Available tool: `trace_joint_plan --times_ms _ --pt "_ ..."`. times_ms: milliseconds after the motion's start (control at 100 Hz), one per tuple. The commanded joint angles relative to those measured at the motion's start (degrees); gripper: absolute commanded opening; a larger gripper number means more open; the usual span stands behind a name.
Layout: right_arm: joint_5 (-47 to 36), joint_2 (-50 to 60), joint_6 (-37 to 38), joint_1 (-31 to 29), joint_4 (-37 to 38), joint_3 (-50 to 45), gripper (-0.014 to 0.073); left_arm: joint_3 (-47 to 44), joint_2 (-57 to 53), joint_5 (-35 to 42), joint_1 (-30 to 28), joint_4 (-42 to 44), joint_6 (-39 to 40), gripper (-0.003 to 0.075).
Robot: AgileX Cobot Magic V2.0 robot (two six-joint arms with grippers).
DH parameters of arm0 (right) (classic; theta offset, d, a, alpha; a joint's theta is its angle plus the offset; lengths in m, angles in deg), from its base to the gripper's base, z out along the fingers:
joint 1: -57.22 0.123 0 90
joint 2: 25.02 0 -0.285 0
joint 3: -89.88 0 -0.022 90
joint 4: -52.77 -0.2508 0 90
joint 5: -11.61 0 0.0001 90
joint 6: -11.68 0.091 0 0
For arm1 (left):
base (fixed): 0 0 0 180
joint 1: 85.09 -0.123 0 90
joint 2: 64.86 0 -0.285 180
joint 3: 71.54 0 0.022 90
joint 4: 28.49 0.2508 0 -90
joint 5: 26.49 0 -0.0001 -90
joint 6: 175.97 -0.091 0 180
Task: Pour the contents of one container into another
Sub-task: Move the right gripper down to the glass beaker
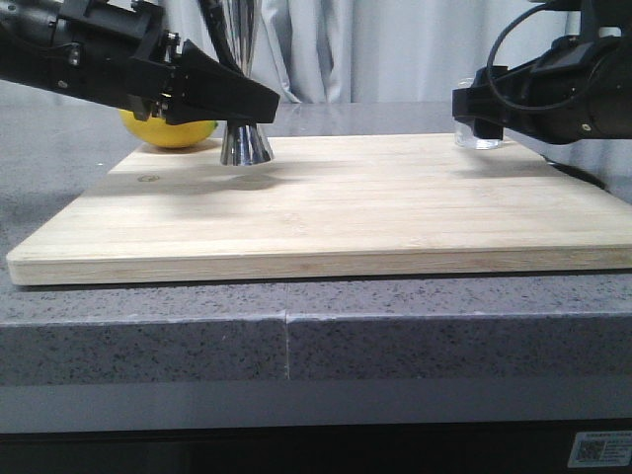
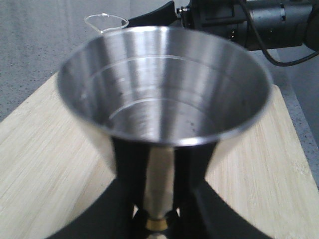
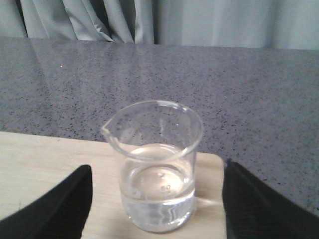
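The steel jigger [image 1: 246, 144] is held upright just above the back left of the cutting board [image 1: 346, 217]; its wide upper cup [image 2: 164, 89] fills the left wrist view and looks empty. My left gripper [image 1: 249, 104] is shut on the jigger's narrow waist, with black fingers [image 2: 129, 164] pressed on both sides. The clear glass beaker [image 1: 479, 138] stands at the board's far right corner, about a third full of clear liquid [image 3: 157, 196]. My right gripper [image 3: 157, 169] is open with its fingers [image 3: 65, 199] wide on either side of the beaker, not touching it.
A yellow lemon [image 1: 173, 131] lies on the board's back left corner, under my left arm. The right arm [image 2: 249, 22] shows beyond the jigger's lip [image 2: 106, 22]. The speckled counter [image 3: 224, 89] and a curtain lie behind.
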Motion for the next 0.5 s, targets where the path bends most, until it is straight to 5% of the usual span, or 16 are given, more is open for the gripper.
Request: trace_joint_plan --times_ms 0,490 --pt "-3.79 1.25 0.03 -0.03 0.61 2.42 0.0491 1.64 -3.41 -3.27 0.42 -3.85 -0.07 -0.0011" --pt "-2.41 -0.06 0.03 -0.03 1.16 5.49 0.044 1.64 -3.41 -3.91 0.42 -3.85 -0.07 -0.0011"
